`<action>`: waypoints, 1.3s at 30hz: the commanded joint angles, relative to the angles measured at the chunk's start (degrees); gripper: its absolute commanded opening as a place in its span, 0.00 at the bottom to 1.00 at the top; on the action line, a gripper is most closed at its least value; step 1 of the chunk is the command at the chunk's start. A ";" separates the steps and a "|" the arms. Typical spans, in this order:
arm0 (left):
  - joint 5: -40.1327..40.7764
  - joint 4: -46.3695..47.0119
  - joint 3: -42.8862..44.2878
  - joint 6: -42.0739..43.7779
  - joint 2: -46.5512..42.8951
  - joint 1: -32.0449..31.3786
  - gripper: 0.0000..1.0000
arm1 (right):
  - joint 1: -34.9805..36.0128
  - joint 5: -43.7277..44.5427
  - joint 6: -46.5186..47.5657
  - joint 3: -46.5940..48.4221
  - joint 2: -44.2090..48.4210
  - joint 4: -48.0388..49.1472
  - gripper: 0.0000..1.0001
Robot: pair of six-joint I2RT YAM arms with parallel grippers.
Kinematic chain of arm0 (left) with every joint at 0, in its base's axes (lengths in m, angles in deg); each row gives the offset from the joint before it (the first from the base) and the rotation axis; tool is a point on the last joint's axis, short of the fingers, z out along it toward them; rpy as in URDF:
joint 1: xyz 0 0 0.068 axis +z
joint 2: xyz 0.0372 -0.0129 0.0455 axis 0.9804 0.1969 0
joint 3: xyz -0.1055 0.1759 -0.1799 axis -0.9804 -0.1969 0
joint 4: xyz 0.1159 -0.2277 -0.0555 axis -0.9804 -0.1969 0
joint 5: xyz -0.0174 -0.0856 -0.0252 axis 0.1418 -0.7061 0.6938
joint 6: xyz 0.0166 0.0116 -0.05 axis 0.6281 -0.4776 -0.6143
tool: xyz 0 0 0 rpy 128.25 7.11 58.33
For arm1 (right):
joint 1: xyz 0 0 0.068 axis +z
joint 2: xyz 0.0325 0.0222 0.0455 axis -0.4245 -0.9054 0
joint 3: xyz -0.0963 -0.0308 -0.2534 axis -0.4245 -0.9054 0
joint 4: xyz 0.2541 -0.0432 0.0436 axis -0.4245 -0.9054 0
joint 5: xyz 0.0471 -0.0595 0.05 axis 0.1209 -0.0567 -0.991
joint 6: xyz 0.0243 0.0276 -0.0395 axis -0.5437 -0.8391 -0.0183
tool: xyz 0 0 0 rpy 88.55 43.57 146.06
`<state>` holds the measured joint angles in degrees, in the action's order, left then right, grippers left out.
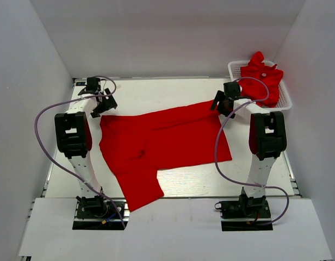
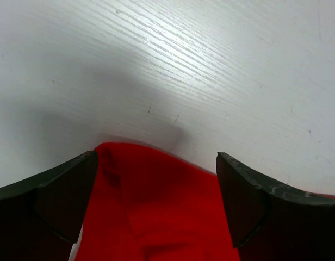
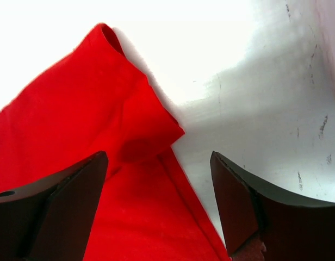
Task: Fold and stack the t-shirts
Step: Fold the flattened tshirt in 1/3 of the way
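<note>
Red t-shirt [image 1: 162,144] lies spread out on the white table [image 1: 156,89] between your two arms, with one part reaching toward the near edge. More t-shirts [image 1: 261,76] sit bunched up in the white basket [image 1: 233,67] at the far right corner, just behind your right arm. Both arms reach forward from their bases with the elbows up. Your left gripper [image 1: 104,103] hangs over the shirt's far left corner, tipped down. Its fingers are wide apart and hold nothing, and the cloth edge shows between them. Your right gripper [image 1: 222,103] hangs over the far right corner, by a folded-up bit of cloth. Its fingers are wide apart too, with nothing held.
</note>
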<state>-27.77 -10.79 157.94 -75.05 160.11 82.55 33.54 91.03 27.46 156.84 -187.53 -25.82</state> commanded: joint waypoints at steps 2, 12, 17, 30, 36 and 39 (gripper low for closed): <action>-0.60 -2.39 1.82 0.02 -5.71 0.49 1.00 | -1.66 1.88 -3.31 1.33 0.20 2.49 0.79; -1.75 -0.19 -8.54 0.73 -18.28 0.49 1.00 | -1.48 1.71 -5.60 1.07 -2.87 3.89 0.65; -2.28 0.94 -14.77 0.20 -22.94 0.49 1.00 | -1.40 1.53 -6.22 -0.16 -3.58 5.38 0.56; -3.41 3.23 -20.06 -0.33 -28.39 0.49 1.00 | -1.22 3.11 -7.27 -1.12 -3.85 7.75 0.08; -3.95 3.76 -21.21 -0.33 -29.53 0.49 1.00 | -0.96 3.46 -4.90 -0.52 -0.86 6.35 0.00; -3.95 4.29 -21.21 -0.33 -29.54 0.49 1.00 | -0.96 4.17 -4.46 -0.25 0.90 2.76 0.00</action>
<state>-30.85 -8.04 137.18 -75.08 134.30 82.68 32.67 92.80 21.86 156.42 -190.83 -20.29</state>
